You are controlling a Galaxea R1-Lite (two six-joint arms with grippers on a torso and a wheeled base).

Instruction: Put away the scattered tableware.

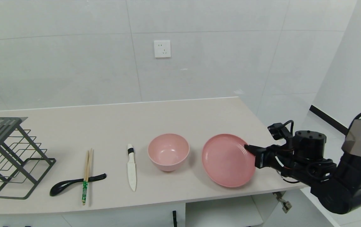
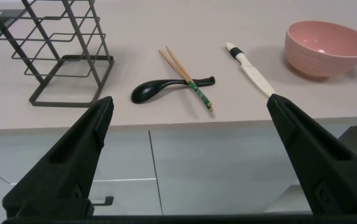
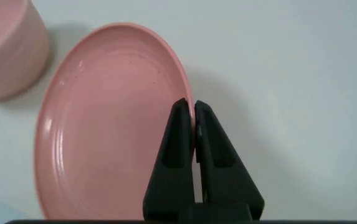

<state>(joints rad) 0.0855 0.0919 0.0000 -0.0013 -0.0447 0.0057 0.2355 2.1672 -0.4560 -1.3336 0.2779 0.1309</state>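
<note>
A pink plate [image 1: 227, 160] [image 3: 103, 137] is tilted up near the counter's right end. My right gripper [image 1: 249, 148] [image 3: 194, 121] is shut on its right rim, one finger above and one below. Left of the plate stands a pink bowl [image 1: 168, 151] [image 2: 328, 46] [image 3: 4, 50]. Further left lie a white knife [image 1: 131, 167] [image 2: 250, 68], a pair of chopsticks [image 1: 87, 171] [image 2: 184, 74] and a black spoon [image 1: 73, 183] [image 2: 159, 88] under them. My left gripper [image 2: 189, 99] hangs open in front of the counter's edge, below the chopsticks, holding nothing.
A dark wire dish rack [image 1: 7, 151] [image 2: 60, 43] stands at the counter's left end. The counter [image 1: 111, 126] is bare behind the tableware, up to the tiled wall. Its right edge runs just beside the plate. Cabinet fronts [image 2: 215, 168] sit below.
</note>
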